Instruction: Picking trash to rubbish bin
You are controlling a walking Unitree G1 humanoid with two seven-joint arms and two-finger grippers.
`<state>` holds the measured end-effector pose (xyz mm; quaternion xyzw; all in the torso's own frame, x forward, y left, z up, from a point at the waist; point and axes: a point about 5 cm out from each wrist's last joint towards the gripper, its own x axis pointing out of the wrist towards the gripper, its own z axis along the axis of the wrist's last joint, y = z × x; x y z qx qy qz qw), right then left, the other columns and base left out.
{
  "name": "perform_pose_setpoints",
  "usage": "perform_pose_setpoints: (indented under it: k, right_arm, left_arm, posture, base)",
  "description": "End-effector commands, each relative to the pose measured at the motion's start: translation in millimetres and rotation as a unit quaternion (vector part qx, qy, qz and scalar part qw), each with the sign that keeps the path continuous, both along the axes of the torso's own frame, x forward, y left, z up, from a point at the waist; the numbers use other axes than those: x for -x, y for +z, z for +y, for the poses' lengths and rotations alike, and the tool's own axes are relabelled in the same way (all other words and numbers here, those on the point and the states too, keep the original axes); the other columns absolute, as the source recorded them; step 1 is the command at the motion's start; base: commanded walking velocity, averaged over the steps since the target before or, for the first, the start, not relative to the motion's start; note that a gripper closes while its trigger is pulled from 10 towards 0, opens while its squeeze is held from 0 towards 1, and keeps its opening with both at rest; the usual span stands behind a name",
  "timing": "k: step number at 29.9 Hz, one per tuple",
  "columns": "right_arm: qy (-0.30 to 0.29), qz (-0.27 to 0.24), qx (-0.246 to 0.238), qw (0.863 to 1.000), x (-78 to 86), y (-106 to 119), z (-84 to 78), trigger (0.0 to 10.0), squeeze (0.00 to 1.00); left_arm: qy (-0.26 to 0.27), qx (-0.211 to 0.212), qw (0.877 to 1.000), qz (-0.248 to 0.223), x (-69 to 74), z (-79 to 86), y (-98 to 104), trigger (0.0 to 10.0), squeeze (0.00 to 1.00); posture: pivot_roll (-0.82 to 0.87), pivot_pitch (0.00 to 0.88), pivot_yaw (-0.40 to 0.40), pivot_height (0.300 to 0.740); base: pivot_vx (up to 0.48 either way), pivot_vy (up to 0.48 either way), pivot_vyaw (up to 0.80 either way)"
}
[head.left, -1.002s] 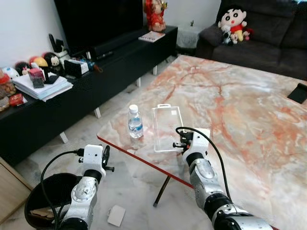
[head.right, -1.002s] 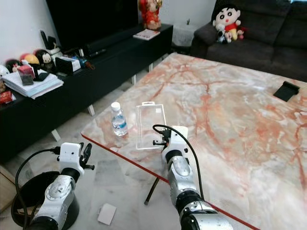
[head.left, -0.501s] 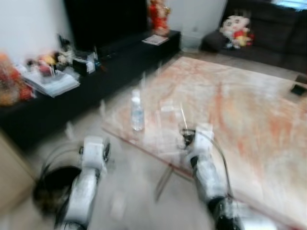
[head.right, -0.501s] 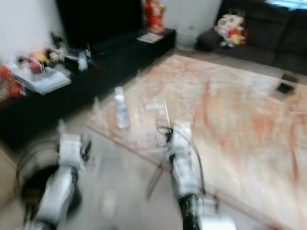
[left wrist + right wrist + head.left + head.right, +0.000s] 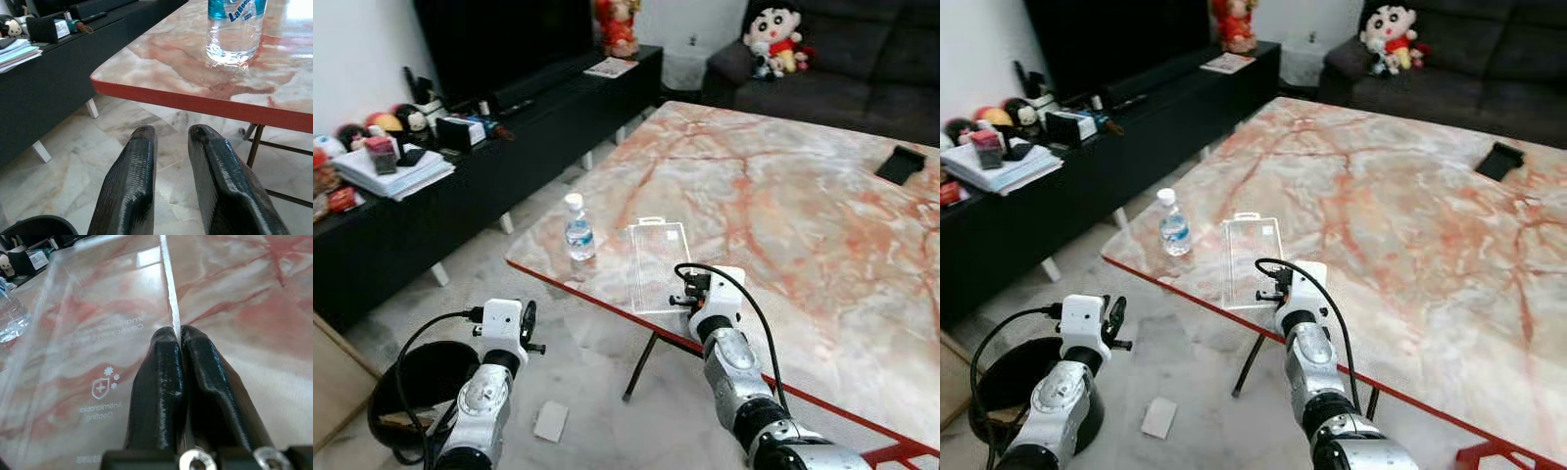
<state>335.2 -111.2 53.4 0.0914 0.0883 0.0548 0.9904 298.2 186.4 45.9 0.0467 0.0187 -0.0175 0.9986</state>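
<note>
A clear flat plastic package (image 5: 656, 257) lies near the front edge of the marble table (image 5: 822, 225). My right gripper (image 5: 689, 292) is at its near right edge. In the right wrist view the fingers (image 5: 166, 362) are shut on the package's thin edge (image 5: 168, 308). A small water bottle (image 5: 577, 233) stands to the left of the package, near the table corner. My left gripper (image 5: 529, 321) hangs at about table height, left of the table, open with nothing between its fingers (image 5: 132, 166). The black rubbish bin (image 5: 416, 382) stands on the floor under the left arm.
A white scrap (image 5: 550, 421) lies on the floor beside the bin. A long black TV bench (image 5: 460, 186) with books and toys runs along the left. A dark sofa (image 5: 842, 88) stands behind the table. A black object (image 5: 901, 164) rests on the table's far right.
The whole picture shifted as the camera moved; the table now sits slightly further off. My right gripper stays shut on the package's edge, and the left arm still hangs.
</note>
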Motion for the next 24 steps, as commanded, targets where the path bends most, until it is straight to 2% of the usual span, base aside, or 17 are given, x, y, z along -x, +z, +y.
perform_pose_setpoints:
  k: [1,24]
  right_arm:
    - [0.002,-0.003,-0.001,1.000,-1.5,2.4,2.7,10.0,0.00]
    - [0.003,0.003,0.000,1.000,-0.5,0.4,2.1,10.0,0.00]
  left_arm:
    - [0.000,0.003,1.000,-0.006,-1.4,0.0,2.8,10.0,0.00]
    - [-0.001,0.000,1.000,-0.005,-1.7,0.4,2.7,10.0,0.00]
  posture:
    - [0.04,0.000,0.006,0.740]
    - [0.04,0.000,0.006,0.740]
  base:
    - [-0.289,0.000,0.00]
    - [-0.283,0.000,0.00]
